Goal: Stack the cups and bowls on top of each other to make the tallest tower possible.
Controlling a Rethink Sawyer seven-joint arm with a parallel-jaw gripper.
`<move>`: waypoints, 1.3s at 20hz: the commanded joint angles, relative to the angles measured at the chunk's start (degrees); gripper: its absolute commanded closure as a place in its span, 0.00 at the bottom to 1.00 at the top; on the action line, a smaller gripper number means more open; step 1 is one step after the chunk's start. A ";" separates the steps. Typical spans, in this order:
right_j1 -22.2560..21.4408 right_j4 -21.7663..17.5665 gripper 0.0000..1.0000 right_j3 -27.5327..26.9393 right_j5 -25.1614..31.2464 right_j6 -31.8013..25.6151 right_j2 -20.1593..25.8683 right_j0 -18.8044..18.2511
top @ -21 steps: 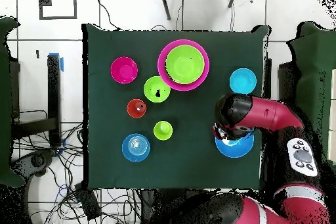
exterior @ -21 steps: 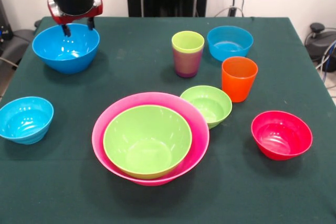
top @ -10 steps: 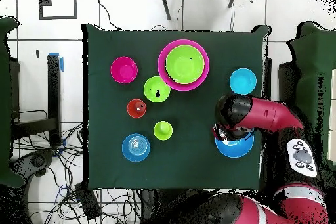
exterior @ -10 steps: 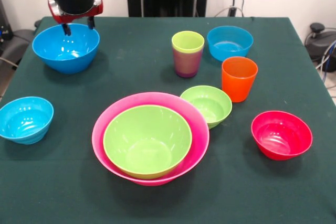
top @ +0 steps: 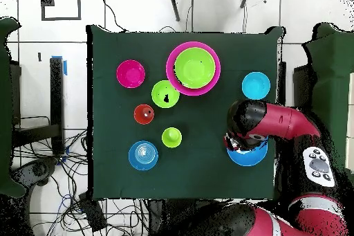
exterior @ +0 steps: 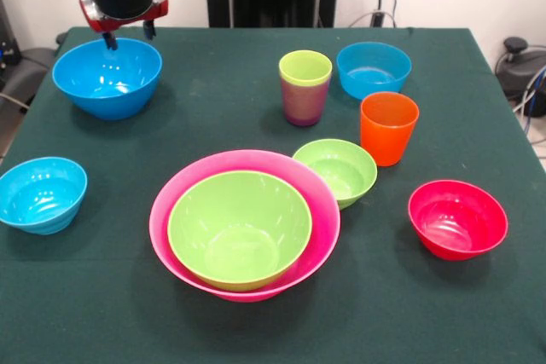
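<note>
Large blue bowl sits alone at the tabletop corner, nothing crowding it. Gripper has lifted just clear of its rim, fingers apart and empty.

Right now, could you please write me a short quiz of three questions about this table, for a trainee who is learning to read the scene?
1. True or false: the large green bowl sits inside the huge pink bowl.
2. Which bowl is the gripper above? A) the small red bowl B) the large blue bowl C) the small green bowl
3. Fill in: the lime green cup is nested in the ____ cup.

Key: 1. True. 2. B. 3. Purple.
</note>
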 commanded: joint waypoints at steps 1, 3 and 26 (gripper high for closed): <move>0.41 1.99 0.00 1.51 4.10 3.89 4.33 1.14; 0.70 2.37 0.00 1.45 4.45 3.81 4.67 1.04; 3.41 1.82 0.00 3.30 -2.42 4.66 4.49 -0.28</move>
